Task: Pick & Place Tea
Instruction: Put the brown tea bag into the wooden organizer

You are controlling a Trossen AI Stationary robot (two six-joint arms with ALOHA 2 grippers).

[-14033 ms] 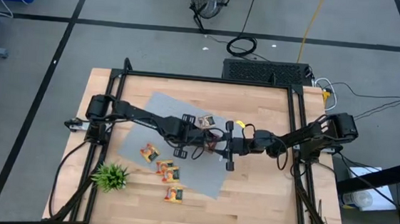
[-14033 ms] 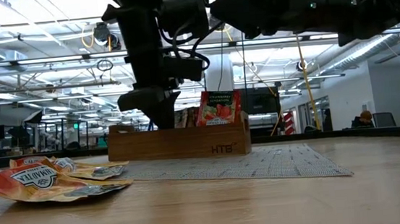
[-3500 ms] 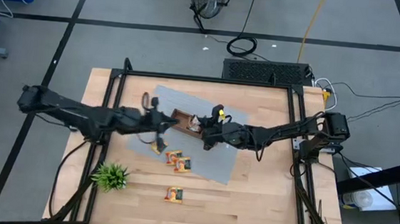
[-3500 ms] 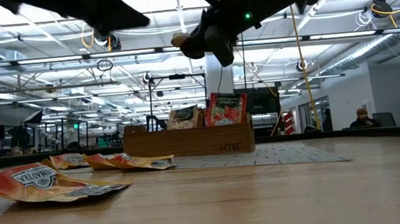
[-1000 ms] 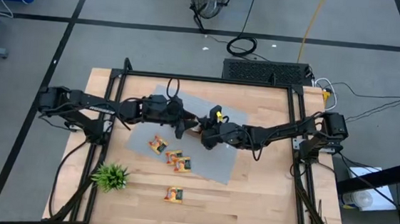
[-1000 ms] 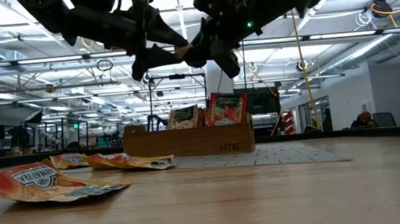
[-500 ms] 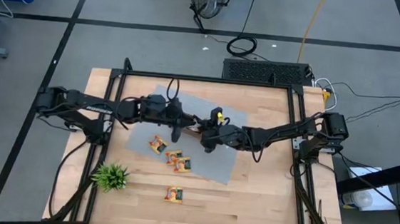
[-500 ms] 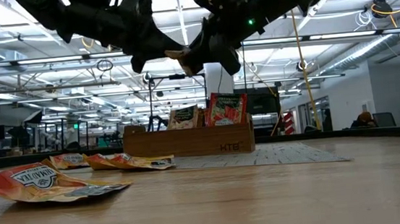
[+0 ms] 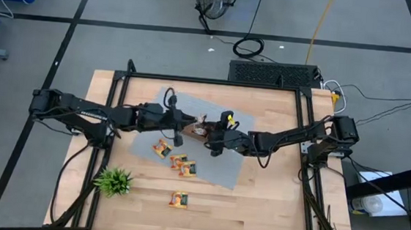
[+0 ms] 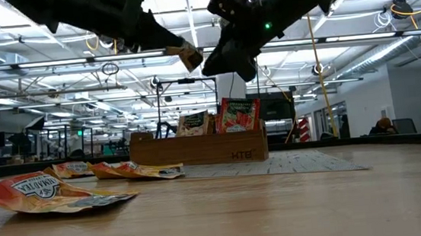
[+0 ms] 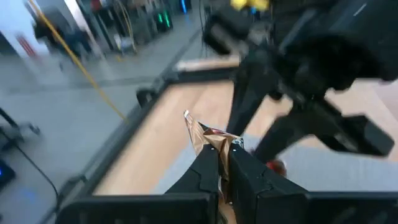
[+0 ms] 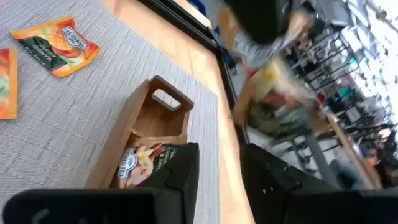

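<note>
High view: the left gripper [image 9: 178,120] is seen above the near end of the wooden tray [image 9: 192,129], with the right gripper [image 9: 214,141] just beside it at the tray's other end. In the left wrist view the jaws are closed on a tea sachet [image 11: 208,138], which is pinched by its lower part and stands edge-up from the fingertips [image 11: 211,158]. In the low view the same sachet [image 10: 189,56] is held well above the tray [image 10: 198,146], slightly to the side of the empty end compartment [image 12: 158,118] (the other compartments already hold upright sachets [image 10: 236,115]). The coming move is judged to turn on this offset: the sachet must be brought over the free compartment with its flat face parallel to the dividers. The right gripper's jaws are seen parted and empty in its wrist view, above the tray, so the left arm is the one nearer to placing.

Loose sachets [image 9: 178,161] lie on the grey mat [image 9: 223,169] beside the tray, and one [image 9: 177,199] on the bare surface [image 9: 271,208].

Against the picture half a second earlier, the sachet is now on the left gripper's side of the gap, and the left arm has drawn slightly away from the right.
</note>
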